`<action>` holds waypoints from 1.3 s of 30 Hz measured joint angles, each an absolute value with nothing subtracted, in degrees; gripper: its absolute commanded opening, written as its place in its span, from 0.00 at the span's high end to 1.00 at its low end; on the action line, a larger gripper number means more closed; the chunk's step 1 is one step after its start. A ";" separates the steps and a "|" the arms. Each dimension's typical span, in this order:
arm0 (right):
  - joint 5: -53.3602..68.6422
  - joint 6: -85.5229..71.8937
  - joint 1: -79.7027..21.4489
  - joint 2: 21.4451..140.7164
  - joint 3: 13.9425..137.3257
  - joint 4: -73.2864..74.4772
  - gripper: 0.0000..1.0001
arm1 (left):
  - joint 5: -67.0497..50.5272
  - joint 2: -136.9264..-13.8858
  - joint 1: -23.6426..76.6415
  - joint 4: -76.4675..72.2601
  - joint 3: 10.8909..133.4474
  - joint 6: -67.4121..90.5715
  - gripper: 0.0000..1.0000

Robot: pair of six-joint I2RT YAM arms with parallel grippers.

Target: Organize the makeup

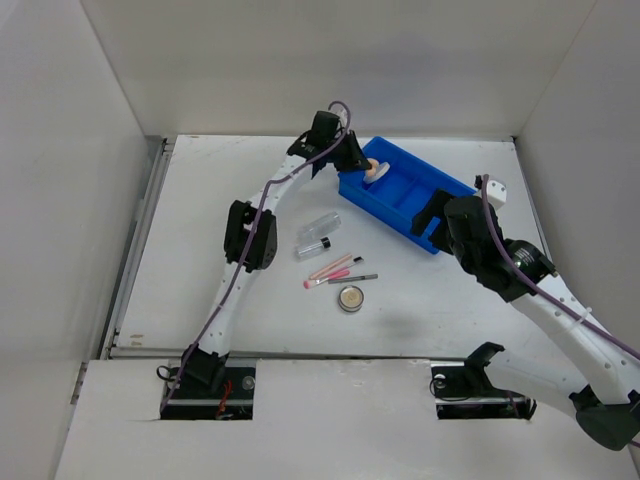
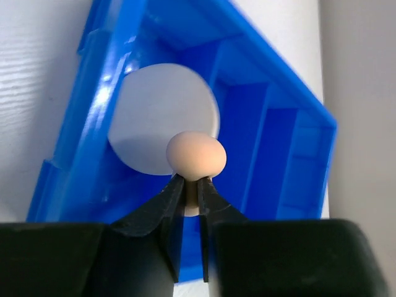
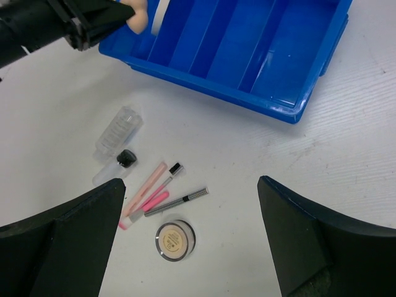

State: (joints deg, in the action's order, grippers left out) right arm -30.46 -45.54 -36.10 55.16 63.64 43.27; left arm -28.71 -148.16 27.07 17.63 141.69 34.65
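Observation:
My left gripper (image 1: 362,165) is shut on the stem of the round beige puff (image 1: 376,170) and holds it over the left end compartment of the blue divided bin (image 1: 365,198). In the left wrist view the puff (image 2: 195,154) sits at my gripper (image 2: 192,183) tips above a white disc (image 2: 154,111). On the table lie two clear vials (image 3: 119,129) (image 3: 111,168), the pink stick (image 3: 145,185), the thin dark pencil (image 3: 176,202) and the round compact (image 3: 176,239). My right gripper (image 3: 190,185) is open and empty, high above them.
The bin's other compartments (image 3: 247,43) hold nothing. A small white block (image 1: 495,190) by the bin's right end is part of my right arm. White walls enclose the table at back and sides. A metal rail (image 1: 140,240) runs along the left edge.

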 measured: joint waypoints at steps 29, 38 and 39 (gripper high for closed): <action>-15.79 -43.64 -38.30 66.08 64.10 35.81 0.15 | -12.97 -90.45 27.14 26.17 102.26 28.69 0.28; -8.95 -59.05 -43.29 91.39 71.94 28.40 0.11 | 9.78 -67.29 24.97 41.82 84.79 28.05 0.28; -8.99 -61.04 -43.35 93.58 73.17 28.27 0.11 | 11.16 -65.89 24.99 42.96 84.16 27.81 0.28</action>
